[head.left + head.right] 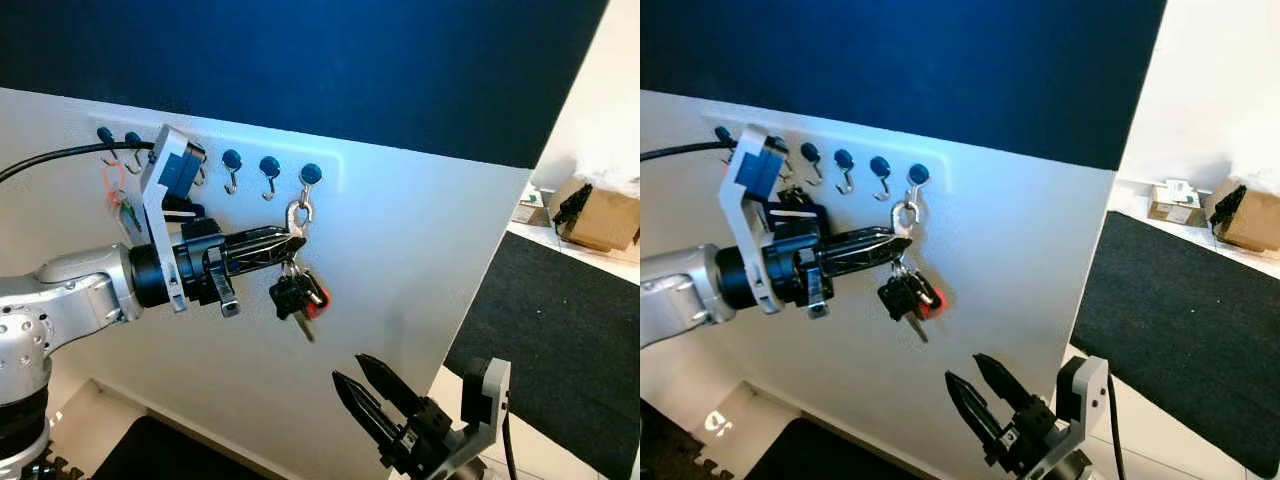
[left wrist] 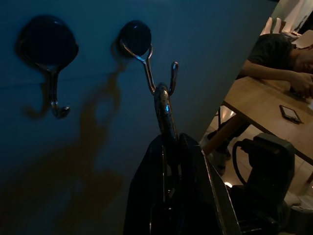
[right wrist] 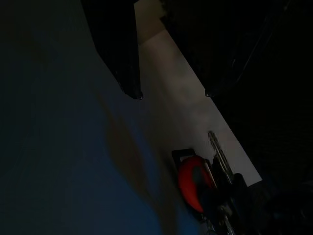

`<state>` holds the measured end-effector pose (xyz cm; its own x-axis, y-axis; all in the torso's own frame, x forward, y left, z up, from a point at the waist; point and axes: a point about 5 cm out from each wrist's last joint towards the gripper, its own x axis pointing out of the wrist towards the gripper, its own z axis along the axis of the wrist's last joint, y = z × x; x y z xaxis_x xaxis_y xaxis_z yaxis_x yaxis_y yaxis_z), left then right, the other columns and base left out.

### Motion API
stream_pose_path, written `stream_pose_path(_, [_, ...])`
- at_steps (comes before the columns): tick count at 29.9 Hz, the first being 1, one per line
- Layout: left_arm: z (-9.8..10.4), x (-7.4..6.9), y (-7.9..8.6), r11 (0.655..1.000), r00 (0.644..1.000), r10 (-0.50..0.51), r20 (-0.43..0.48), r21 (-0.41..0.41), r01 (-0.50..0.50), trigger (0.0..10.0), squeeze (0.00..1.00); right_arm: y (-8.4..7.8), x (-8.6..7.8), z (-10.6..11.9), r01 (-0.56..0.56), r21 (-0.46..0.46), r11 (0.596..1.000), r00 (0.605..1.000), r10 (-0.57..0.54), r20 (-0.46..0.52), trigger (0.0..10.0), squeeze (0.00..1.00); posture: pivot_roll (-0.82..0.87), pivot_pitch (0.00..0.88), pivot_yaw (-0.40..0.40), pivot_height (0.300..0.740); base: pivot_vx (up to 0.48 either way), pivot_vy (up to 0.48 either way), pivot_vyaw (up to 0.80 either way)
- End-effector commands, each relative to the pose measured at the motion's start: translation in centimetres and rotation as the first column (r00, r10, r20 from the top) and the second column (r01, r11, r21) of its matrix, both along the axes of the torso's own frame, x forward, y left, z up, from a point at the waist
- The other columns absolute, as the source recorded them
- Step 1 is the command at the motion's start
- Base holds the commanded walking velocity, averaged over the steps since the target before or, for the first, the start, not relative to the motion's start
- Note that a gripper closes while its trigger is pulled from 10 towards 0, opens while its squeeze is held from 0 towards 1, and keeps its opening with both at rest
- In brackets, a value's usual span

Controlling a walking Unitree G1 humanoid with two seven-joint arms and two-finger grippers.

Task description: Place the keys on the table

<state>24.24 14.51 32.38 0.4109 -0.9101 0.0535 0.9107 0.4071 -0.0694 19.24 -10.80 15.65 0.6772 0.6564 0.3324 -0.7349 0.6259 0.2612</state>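
No readable writing anywhere. Keys (image 1: pixel 297 292): dark bunch with red fob, hanging from silver clip on rightmost blue hook (image 1: pixel 310 174) of white wall panel (image 1: pixel 420 260). Left gripper (image 1: pixel 292 240) clamped on clip, seemingly at its lower end. Right gripper (image 1: pixel 362 384) low, fingers apart.

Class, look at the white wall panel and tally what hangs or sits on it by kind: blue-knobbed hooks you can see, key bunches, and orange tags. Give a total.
Blue-knobbed hooks: 6 visible (the left gripper's wrist may hide more)
Key bunches: 2
Orange tags: 1
Total: 9
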Motion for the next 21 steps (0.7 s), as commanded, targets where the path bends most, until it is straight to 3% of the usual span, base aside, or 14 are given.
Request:
stream_pose_path(1, [-0.9, -0.7, -0.9, 0.996, 0.997, -0.067, -0.04, 0.048, 0.069, 10.0, 0.0, 0.1, -0.2, -0.2, -0.007, -0.001, 1.0, 1.0, 0.007, -0.019, 10.0, 0.0, 0.09, 0.158, 0.082, 0.74, 0.0, 0.0, 0.0])
stream_pose_path(9, [0.1, -0.2, -1.2, 0.995, 0.993, -0.095, -0.076, -0.015, 0.095, 10.0, 0.0, 0.2, -0.1, -0.2, -0.012, 0.0, 1.0, 1.0, 0.012, -0.018, 10.0, 0.0, 0.1, 0.16, 0.08, 0.74, 0.0, 0.0, 0.0])
stream_pose_path(13, [1.5, 0.3, -1.1, 0.988, 0.987, -0.128, -0.097, -0.098, 0.118, 10.0, 0.0, 0.2, -0.1, -0.2, -0.014, 0.001, 1.0, 1.0, 0.014, -0.019, 10.0, 0.0, 0.1, 0.162, 0.083, 0.74, 0.0, 0.0, 0.0])
stream_pose_path(16, [1.9, 0.4, -1.0, 0.985, 0.985, -0.139, -0.106, -0.118, 0.127, 10.0, 0.0, 0.2, -0.2, -0.3, -0.012, 0.001, 1.0, 1.0, 0.012, -0.02, 10.0, 0.0, 0.1, 0.162, 0.086, 0.74, 0.0, 0.0, 0.0])
stream_pose_path(21, [2.3, 0.2, -0.9, 0.963, 0.957, -0.226, -0.18, -0.19, 0.192, 10.0, 0.0, 0.3, -0.2, -0.3, -0.01, 0.001, 1.0, 1.0, 0.01, -0.021, 10.0, 0.0, 0.1, 0.164, 0.085, 0.74, 0.0, 0.0, 0.0])
